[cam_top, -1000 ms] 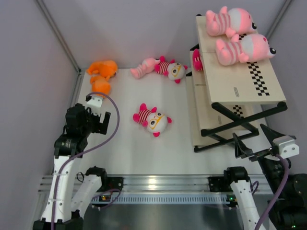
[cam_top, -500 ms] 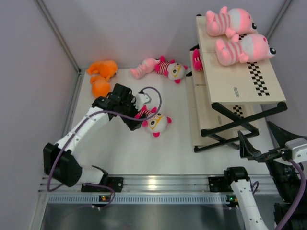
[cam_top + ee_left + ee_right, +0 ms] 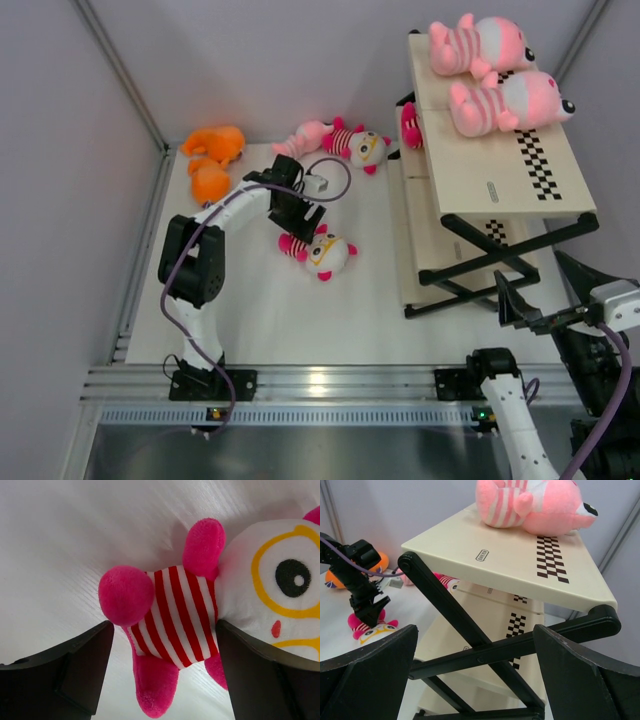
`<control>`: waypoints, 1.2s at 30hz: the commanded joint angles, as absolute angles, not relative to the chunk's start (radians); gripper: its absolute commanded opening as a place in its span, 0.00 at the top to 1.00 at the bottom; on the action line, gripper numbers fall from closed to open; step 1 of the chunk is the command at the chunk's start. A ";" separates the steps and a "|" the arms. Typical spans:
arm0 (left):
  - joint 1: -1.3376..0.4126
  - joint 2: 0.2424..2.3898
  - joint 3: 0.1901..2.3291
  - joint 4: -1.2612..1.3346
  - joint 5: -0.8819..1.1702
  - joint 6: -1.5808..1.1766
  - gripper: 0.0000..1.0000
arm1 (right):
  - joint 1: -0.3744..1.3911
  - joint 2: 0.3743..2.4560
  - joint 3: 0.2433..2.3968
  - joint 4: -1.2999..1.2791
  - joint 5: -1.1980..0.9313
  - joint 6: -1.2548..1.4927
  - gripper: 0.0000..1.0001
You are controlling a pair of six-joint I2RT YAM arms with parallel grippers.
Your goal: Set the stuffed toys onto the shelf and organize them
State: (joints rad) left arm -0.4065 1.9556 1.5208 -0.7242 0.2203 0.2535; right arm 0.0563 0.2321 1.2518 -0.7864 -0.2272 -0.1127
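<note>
Fuzzy plush toy (image 3: 170, 625), matt white table (image 3: 75, 540), smooth pale wooden shelf (image 3: 520, 565), black metal frame (image 3: 470, 630)

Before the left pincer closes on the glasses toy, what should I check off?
1. Left pincer open: ok.
2. Hot-pink glasses toy has its striped body between the fingers: ok.
3. Toy clear of other plush: ok, it lies alone on the table.
4. Bare room atop the shelf: ok, beside the two pale-pink toys.
5. Right pincer open and empty: ok.
</note>
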 commanded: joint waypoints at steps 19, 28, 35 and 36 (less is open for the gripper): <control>-0.368 1.649 1.537 -0.727 0.413 -0.259 1.00 | 0.060 0.245 1.308 -0.778 -0.170 -0.137 0.01; -0.396 1.741 2.005 -0.716 0.353 -0.598 1.00 | 0.060 0.284 1.344 -0.744 -0.202 -0.091 0.01; -0.598 1.911 2.267 -0.693 0.261 -0.611 1.00 | 0.058 0.314 1.370 -0.719 -0.189 -0.051 0.01; -0.615 1.939 2.279 -0.693 0.264 -0.614 1.00 | 0.060 0.318 1.373 -0.721 -0.189 -0.046 0.01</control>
